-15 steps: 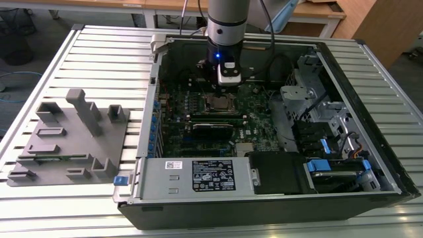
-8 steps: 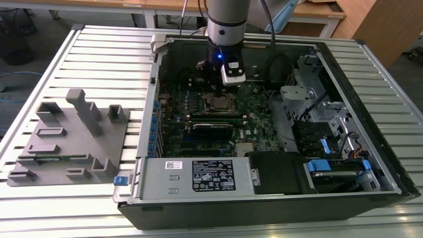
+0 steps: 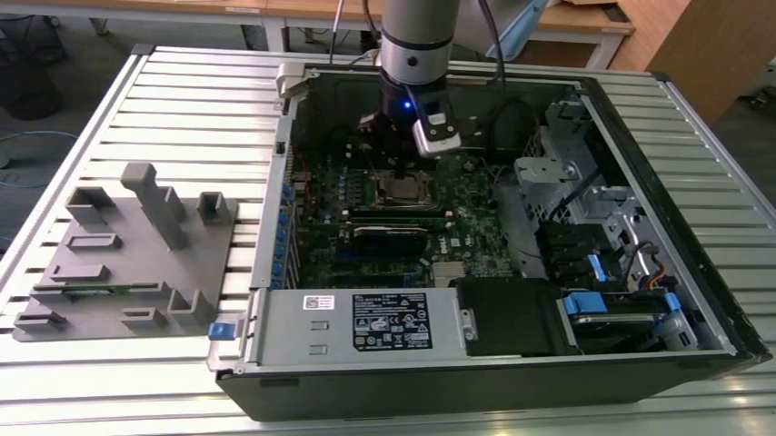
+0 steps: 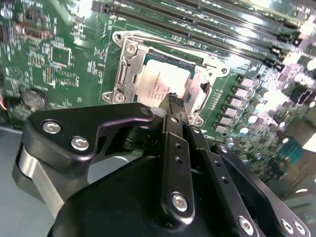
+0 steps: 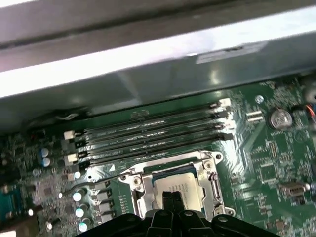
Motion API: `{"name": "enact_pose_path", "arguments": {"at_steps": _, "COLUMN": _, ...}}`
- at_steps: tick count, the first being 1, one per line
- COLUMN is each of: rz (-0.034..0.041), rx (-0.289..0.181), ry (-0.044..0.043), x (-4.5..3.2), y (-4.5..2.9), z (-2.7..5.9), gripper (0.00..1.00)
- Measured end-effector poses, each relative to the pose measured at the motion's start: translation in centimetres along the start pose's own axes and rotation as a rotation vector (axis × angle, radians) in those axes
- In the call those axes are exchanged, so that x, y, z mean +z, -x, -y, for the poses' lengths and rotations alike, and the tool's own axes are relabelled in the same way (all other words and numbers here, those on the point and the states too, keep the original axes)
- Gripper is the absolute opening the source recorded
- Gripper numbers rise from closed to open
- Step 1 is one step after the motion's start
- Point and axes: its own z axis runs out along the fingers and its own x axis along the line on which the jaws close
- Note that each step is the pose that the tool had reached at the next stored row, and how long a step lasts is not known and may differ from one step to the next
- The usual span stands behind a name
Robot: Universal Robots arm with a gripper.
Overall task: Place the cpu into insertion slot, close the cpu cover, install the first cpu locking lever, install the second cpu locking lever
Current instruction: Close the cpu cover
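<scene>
Directly beneath the fingertips, the cpu [image 4: 160, 84] lies flat in the insertion slot [image 3: 402, 190]. Its pale top shows through the window of the cpu cover [image 4: 127, 74], which looks laid down over it, though glare makes that hard to be sure of. Gripper [image 4: 174, 101] hangs just above the chip's edge, fingers pinched together on nothing; outward from the tool, green circuit board [image 4: 64, 59] all round, long black memory slots [image 5: 148, 136] just beyond the cover, open computer case [image 3: 485, 400] enclosing the lot.
</scene>
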Motion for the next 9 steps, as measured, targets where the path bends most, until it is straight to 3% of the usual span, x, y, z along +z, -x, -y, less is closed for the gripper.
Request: {"name": "enact_pose_path", "arguments": {"at_steps": 9, "rz": -0.0073, "rx": -0.163, "ry": 0.0040, "x": 0.18, "y": 0.00, "z": 0.01, "gripper": 0.11}}
